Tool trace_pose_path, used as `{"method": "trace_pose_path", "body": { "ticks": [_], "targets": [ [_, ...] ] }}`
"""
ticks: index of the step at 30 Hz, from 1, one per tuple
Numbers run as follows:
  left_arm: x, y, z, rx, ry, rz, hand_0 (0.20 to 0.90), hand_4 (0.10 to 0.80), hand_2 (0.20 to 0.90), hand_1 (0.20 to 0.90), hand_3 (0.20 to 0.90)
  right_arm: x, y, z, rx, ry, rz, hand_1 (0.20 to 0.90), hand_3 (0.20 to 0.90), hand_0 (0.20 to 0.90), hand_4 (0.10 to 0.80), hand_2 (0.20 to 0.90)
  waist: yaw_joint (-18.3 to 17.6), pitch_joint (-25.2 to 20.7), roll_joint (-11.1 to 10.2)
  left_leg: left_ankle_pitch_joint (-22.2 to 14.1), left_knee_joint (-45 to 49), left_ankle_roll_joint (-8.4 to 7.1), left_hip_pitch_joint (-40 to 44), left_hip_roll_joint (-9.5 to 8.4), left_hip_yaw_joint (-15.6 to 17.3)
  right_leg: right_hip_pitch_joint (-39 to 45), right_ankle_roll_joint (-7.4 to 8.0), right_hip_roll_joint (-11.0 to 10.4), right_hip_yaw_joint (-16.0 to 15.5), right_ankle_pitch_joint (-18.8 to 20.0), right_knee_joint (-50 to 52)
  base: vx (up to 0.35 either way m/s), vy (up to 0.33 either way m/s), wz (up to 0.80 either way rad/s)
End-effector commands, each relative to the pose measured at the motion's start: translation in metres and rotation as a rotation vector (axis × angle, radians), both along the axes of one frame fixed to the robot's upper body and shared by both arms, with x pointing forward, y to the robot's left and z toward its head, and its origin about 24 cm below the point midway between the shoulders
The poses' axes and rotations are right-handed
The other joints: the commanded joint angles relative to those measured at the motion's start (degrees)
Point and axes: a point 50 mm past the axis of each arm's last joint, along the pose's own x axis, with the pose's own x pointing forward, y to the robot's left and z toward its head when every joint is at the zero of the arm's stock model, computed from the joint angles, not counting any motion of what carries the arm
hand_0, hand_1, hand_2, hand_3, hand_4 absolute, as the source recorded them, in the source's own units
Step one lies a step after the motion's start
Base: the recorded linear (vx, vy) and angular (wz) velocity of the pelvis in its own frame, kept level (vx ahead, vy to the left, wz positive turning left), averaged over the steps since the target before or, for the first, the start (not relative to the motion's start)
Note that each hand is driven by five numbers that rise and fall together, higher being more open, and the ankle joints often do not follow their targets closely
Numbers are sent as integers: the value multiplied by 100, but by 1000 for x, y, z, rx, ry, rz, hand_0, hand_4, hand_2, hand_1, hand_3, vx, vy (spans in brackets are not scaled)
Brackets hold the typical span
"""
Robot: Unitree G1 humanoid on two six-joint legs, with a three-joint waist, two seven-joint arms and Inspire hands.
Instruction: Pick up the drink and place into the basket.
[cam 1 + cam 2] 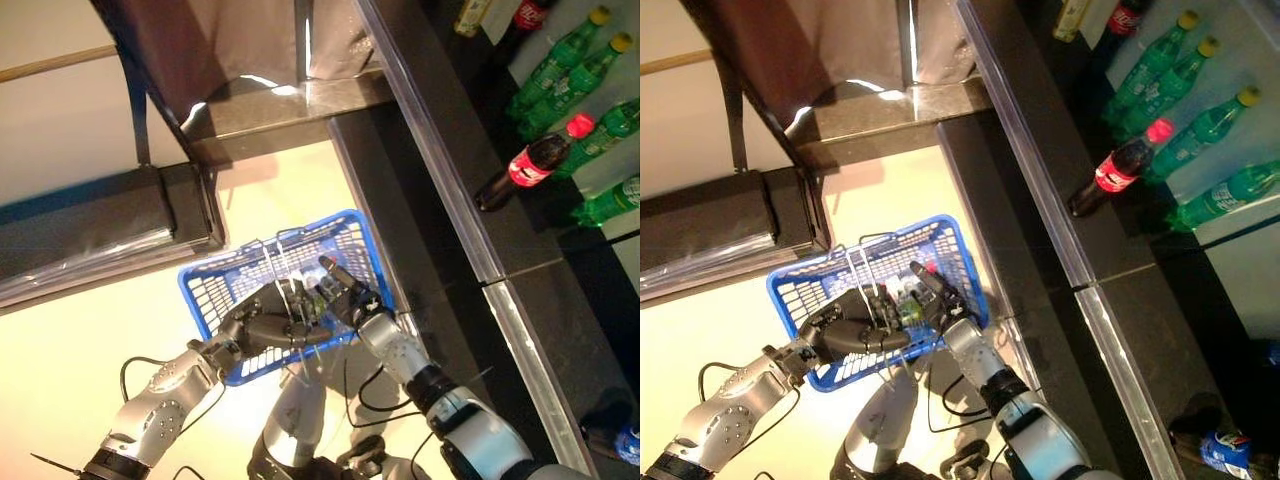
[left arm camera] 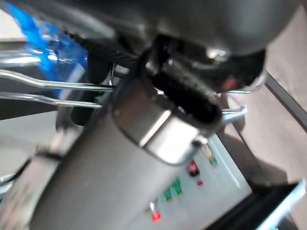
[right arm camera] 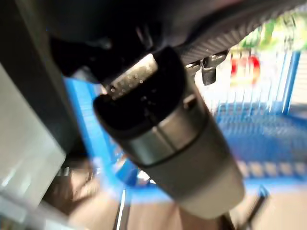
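Observation:
The blue basket [image 1: 352, 243] hangs raised in front of me, above the pale floor. My left hand [image 1: 262, 331] is shut on its thin wire handles [image 1: 283, 268]; the handles also show in the left wrist view [image 2: 57, 91]. My right hand [image 1: 350, 297] reaches into the basket from the right, its fingers open beside a small drink [image 1: 318, 301] with a green label and a red cap [image 1: 930, 268]. The drink sits inside the basket's rim, between my two hands. In the right wrist view the blue mesh [image 3: 268, 124] lies just past the hand.
A dark shelf unit with a silver rail [image 1: 450, 180] runs along the right. On it stand green bottles [image 1: 560, 75] and a cola bottle [image 1: 525, 165]. A dark low stand [image 1: 90, 220] is at the left. A bottle [image 1: 625, 442] lies at the lower right.

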Motion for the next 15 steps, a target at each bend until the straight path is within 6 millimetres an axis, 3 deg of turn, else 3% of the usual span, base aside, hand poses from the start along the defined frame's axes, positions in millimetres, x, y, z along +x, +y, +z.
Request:
{"method": "trace_pose_path", "body": {
  "ticks": [1,6,15],
  "targets": [
    [-4,-34,110,-284,-673,-151,300,100,300,300,200,-2,12,38,27,-265,91,900,900,900,800,900,-314,-408,88,-230,464,322,-257,-265,317,-256,-675,345,0,698,-135,-55,25,-16],
    [-6,-27,97,-277,-648,-81,300,100,300,300,200,-19,3,39,-20,-358,137,900,900,900,800,900,-497,-404,40,-213,445,344,-261,-223,421,-354,-659,344,89,714,-121,-52,24,-15],
    [-5,-13,70,-294,-552,105,300,100,300,300,200,-50,-13,68,-88,-664,337,900,900,900,800,900,-852,-379,-112,-186,376,339,-205,-94,635,-471,-607,408,322,788,-196,-49,10,-13]
  ]
}}
